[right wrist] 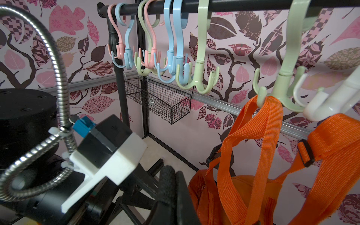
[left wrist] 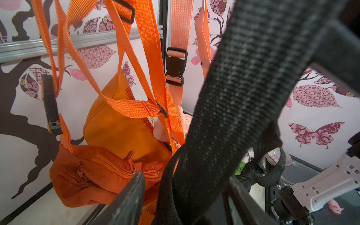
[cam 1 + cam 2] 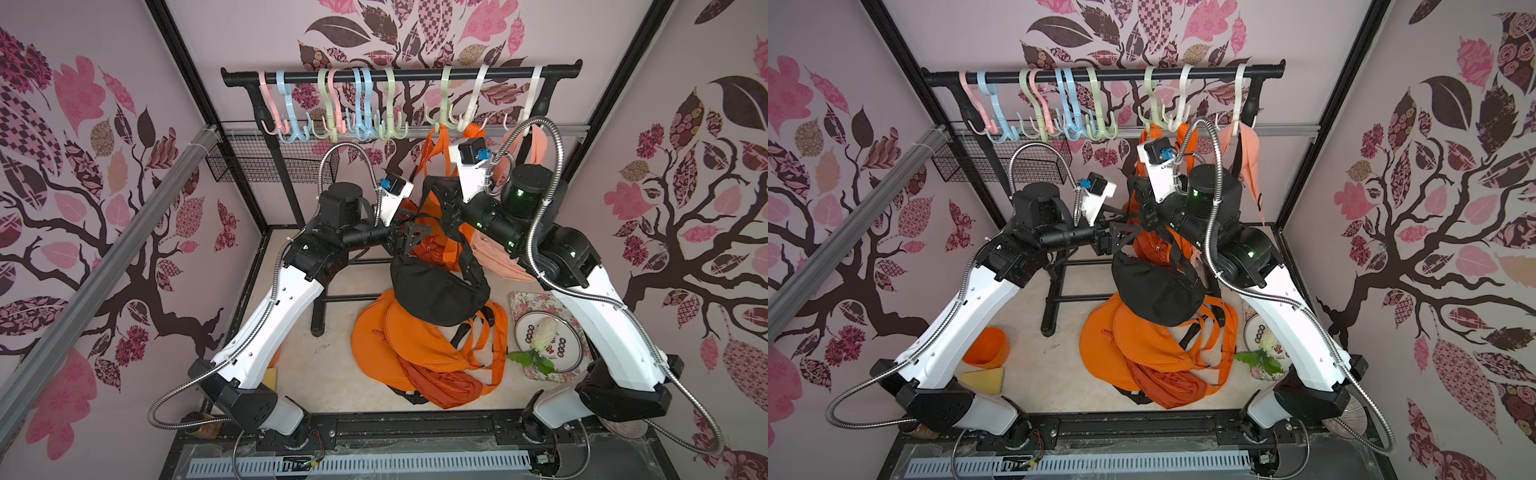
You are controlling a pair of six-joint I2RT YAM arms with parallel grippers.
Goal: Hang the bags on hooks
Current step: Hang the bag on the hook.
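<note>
Black fabric and crescent-shaped, the bag (image 3: 440,291) hangs in the air above a heap of orange bags (image 3: 415,349), below and in front of the hook rail (image 3: 399,75). Its woven strap (image 2: 233,97) rises to the right gripper (image 3: 436,199), which is clamped tight on it. The left gripper (image 2: 185,206) has its 2 jaws apart, with the strap running between them.

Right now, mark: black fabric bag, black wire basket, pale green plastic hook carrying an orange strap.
Black bag (image 3: 440,291): top view, pouch middle.
Wire basket (image 1: 155,99): right wrist view, mesh wall.
Green hook (image 1: 281,85): right wrist view, stem.
</note>
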